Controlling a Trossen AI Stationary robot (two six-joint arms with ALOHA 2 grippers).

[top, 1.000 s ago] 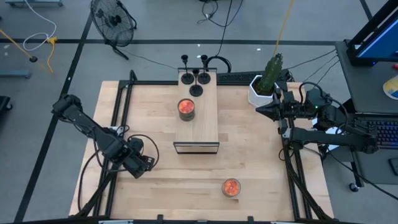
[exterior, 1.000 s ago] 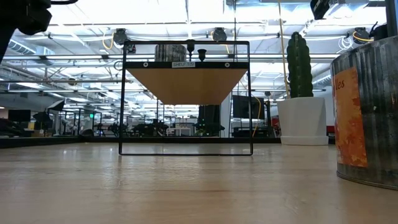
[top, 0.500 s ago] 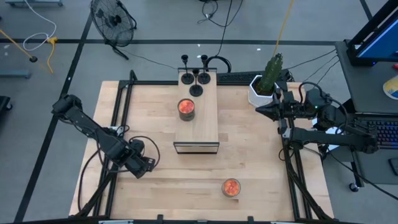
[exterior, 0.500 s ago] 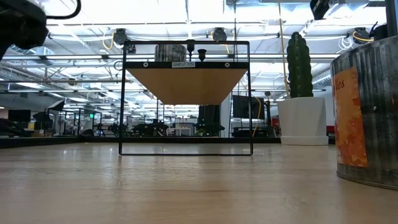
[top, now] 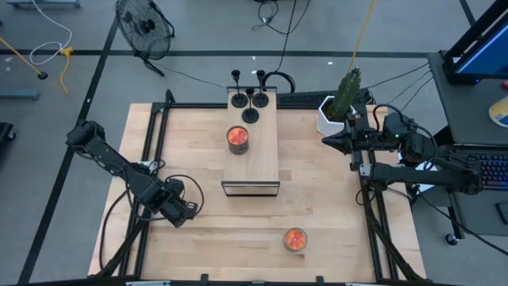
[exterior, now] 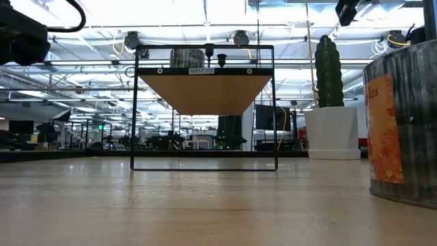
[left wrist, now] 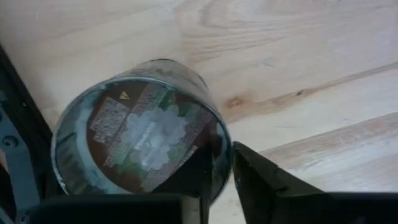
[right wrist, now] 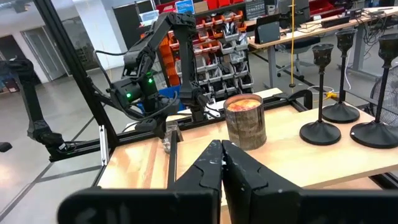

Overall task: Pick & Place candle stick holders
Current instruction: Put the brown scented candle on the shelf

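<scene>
Left end effector (top: 184, 208) low at the surface's (top: 333, 206) left edge, one finger (left wrist: 264, 180) beside a silvery cup (left wrist: 140, 140); grip unclear. Risk: cup slips or tips if pinched off-centre. Right end effector (top: 327, 141) together, waiting near cactus (top: 346, 91). Orange cup (top: 294, 239) sits front.

2 orange-red cups (top: 237, 137), 3 black holders (top: 250, 114), pale wooden shelf (top: 258, 163).
</scene>
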